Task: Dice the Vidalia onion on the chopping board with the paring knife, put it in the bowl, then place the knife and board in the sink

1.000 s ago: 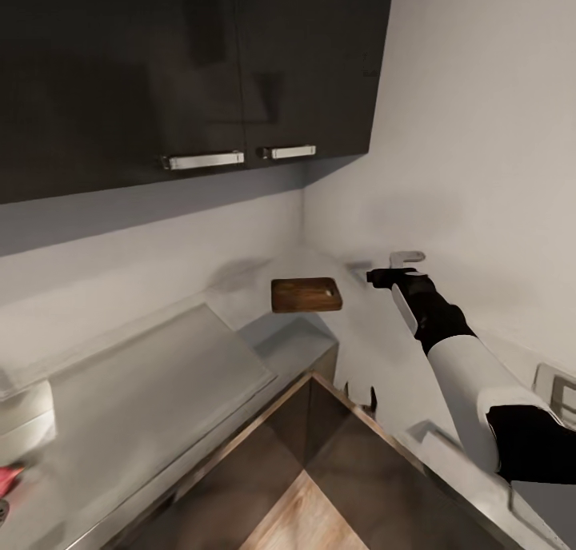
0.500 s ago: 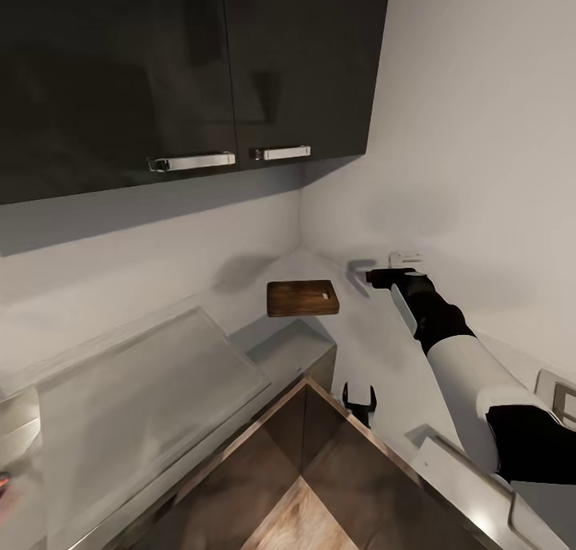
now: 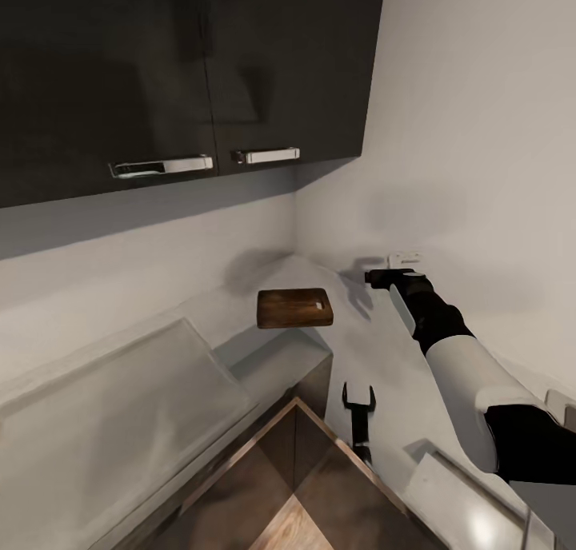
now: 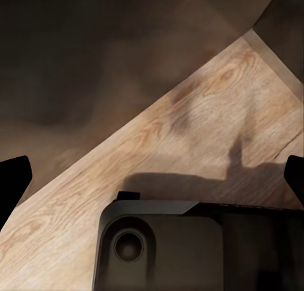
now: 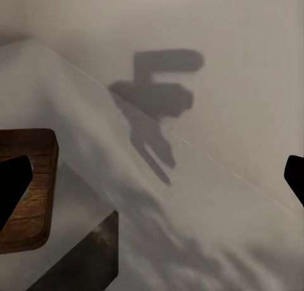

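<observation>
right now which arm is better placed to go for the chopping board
Probably the right. Its claw is raised over the countertop beside the chopping board, and the right wrist view shows the board's edge close by. The left claw hangs low, off the counter's edge, over the wooden floor.

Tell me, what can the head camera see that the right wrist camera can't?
The head view takes in the dark wall cabinets with silver handles, the right arm, the left gripper with its fingers apart, and the wooden floor. The right wrist view brings a close look at a big fork-shaped shadow on the wall. Both show the chopping board and the grey countertop.
</observation>
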{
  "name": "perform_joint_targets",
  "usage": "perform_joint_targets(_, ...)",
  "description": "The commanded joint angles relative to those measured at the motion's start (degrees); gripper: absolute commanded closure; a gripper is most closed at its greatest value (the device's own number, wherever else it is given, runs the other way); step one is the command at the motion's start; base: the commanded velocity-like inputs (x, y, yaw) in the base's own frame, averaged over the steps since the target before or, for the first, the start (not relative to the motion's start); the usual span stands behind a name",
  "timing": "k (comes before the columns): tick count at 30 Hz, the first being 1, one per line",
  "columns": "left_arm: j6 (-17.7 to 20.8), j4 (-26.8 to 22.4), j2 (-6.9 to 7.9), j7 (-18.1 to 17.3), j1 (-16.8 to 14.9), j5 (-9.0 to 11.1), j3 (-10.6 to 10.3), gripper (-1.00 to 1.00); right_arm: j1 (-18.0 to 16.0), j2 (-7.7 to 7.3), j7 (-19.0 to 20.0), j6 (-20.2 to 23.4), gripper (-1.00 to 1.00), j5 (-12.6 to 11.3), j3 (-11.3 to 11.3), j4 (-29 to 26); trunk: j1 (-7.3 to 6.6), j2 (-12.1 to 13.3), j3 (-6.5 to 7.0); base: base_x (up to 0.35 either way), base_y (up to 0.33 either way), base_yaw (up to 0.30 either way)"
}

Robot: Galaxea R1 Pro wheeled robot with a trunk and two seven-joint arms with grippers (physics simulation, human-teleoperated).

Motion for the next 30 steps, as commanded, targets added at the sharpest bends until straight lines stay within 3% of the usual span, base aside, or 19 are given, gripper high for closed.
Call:
perform_joint_targets(1, -0.1, -0.1, -0.03, -0.1, 0.0, 0.3, 0.0, -1.0, 0.0, -0.05, -0.3, 0.4, -1.0, -0.1, 0.4, 0.0, 0.04, -0.1, -0.11, 0.027, -0.002, 0.0)
perform_joint_targets(12, -0.1, -0.1, -0.02, -0.1, 0.0, 0.3, 0.0, -1.0, 0.0, 1.89, -0.3, 1.0, -1.0, -0.1, 0.4, 0.2, 0.04, -0.1, -0.12, 0.005, 0.0, 0.004)
perform_joint_targets(30, -0.1, -0.1, -0.03, 0.0, 0.0, 0.3, 0.0, -1.0, 0.0, 1.97, -0.3, 1.5, -1.0, 0.0, 0.3, 0.3, 0.04, -0.1, -0.41, 0.043, -0.049, 0.087)
